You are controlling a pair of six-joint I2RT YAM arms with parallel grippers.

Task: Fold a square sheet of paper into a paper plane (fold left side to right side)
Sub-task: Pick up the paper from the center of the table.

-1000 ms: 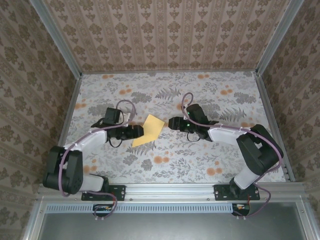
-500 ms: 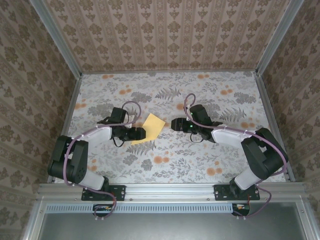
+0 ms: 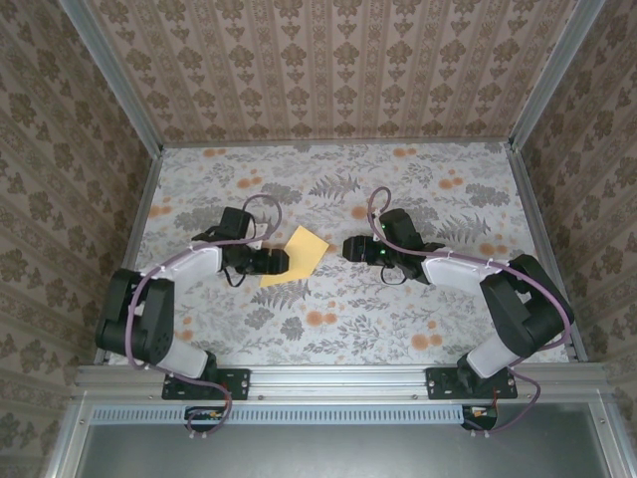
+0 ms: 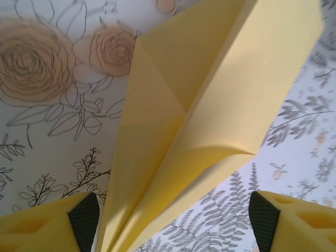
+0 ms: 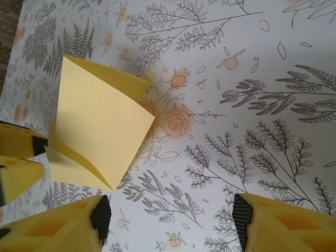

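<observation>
Top view: the sheet of paper (image 3: pixel 297 255) lies on the floral worktop (image 3: pixel 418 309) at mid-frame, between the two arms. It is partly folded, with one corner pointing to the upper right. The left fingers (image 3: pixel 278 261) are at its lower-left edge; from above we cannot tell whether they touch it. The right fingers (image 3: pixel 349 247) are just right of the sheet and apart from it.

Left wrist view: the sheet (image 4: pixel 210 105) is creased, with layered flaps narrowing toward the bottom left. We see the left fingers spread wide, one dark pad (image 4: pixel 84 218) at the bottom left and the other at the bottom right. The paper's narrow end runs down between them, close to the bottom-left pad and not pinched.

Right wrist view: the sheet (image 5: pixel 100 121) is in the left half, its top flap lifted with shadow beneath. The right fingers are spread at the bottom edge over the printed cloth, apart from the sheet. The yellow tips of the left fingers (image 5: pixel 18 176) are at the left edge, by the sheet's lower-left corner.
</observation>
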